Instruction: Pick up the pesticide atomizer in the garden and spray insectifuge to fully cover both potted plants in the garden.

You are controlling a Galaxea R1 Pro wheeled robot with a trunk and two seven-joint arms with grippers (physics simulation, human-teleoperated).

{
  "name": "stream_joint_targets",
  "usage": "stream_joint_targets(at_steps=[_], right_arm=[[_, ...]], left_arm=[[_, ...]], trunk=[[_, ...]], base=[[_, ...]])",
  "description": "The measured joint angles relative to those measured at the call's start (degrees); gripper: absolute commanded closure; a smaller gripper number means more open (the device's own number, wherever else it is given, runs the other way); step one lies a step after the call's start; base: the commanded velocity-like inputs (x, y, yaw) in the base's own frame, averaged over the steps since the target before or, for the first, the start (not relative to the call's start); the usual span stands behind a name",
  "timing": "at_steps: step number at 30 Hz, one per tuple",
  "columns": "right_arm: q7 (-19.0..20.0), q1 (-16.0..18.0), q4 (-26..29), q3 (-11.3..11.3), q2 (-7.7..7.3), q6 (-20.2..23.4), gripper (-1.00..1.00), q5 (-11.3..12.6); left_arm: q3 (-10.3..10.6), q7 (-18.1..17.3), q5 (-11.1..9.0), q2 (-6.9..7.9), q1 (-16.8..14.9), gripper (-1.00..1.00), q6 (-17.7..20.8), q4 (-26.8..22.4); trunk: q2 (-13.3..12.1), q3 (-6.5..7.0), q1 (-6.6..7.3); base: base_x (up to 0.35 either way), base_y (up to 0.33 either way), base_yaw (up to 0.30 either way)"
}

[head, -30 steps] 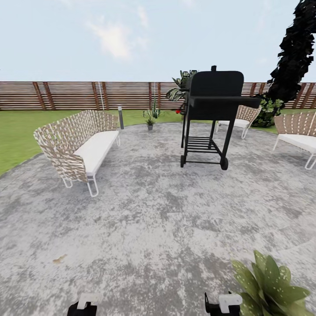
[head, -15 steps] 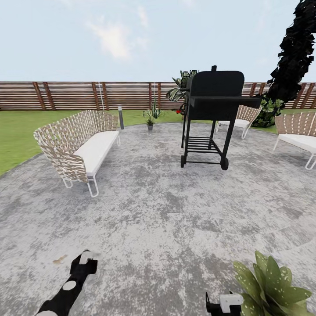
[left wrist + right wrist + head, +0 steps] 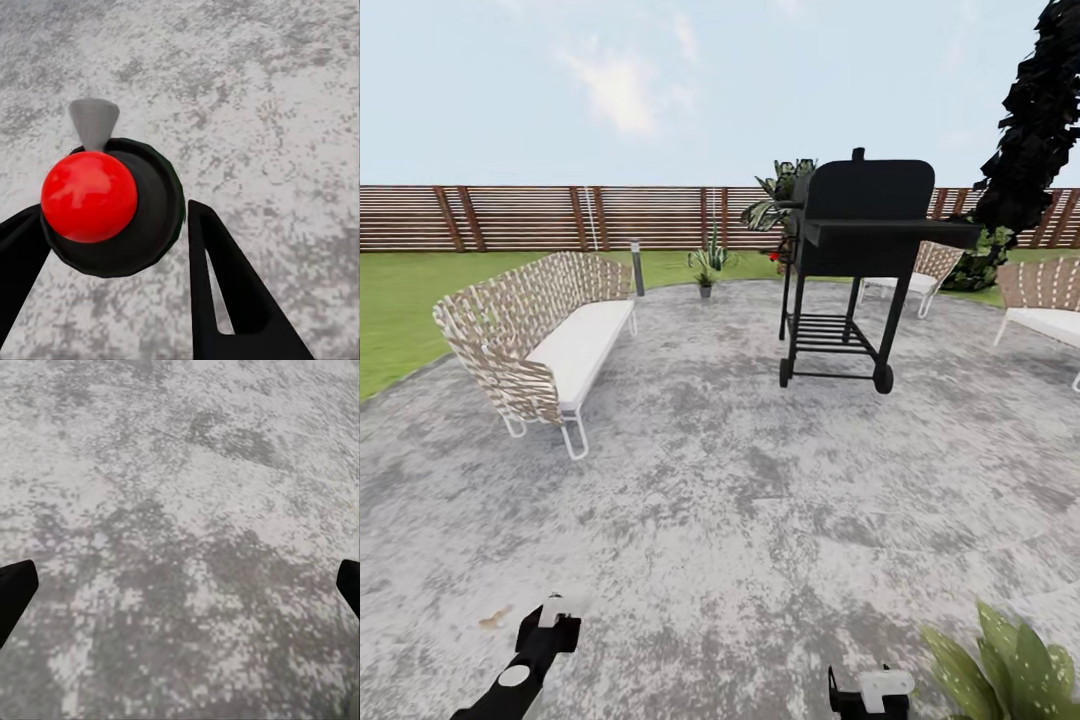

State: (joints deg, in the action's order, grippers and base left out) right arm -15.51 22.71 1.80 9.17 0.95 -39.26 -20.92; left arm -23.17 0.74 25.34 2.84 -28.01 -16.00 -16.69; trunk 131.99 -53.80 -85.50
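Well short of the black grill [image 3: 850, 270], on open paving, left gripper [image 3: 112, 225] clamps the pesticide atomizer [image 3: 112, 206], right gripper [image 3: 180, 585] spread wide and empty — suggest keeping the nozzle forward while closing on the far potted plant [image 3: 705, 270], near one [image 3: 1015, 670] at right.

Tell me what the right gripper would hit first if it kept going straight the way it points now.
Most likely the grey speckled paving: the right wrist view looks along the right gripper at bare paving, with nothing between its open fingers. How far off it lies is unclear.
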Motion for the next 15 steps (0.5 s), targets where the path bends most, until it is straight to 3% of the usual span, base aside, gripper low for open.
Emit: stream_joint_targets(at_steps=[7,15], right_arm=[[0.09,-0.01,-0.06,0.01,-0.01,-0.01,-1.0,0.0],[0.09,0.0,-0.13,-0.08,0.31,0.01,-1.0,0.0]], left_arm=[[-0.05,-0.02,0.03,0.03,0.18,1.0,-0.48,2.43],[-0.17,0.06,-0.05,-0.02,0.2,1.0,-0.84,2.89]], trunk=[[0.0,0.0,0.0],[0.0,0.0,0.0]], base=[[0.339,0.007,-0.192],[0.323,0.094,-0.018]])
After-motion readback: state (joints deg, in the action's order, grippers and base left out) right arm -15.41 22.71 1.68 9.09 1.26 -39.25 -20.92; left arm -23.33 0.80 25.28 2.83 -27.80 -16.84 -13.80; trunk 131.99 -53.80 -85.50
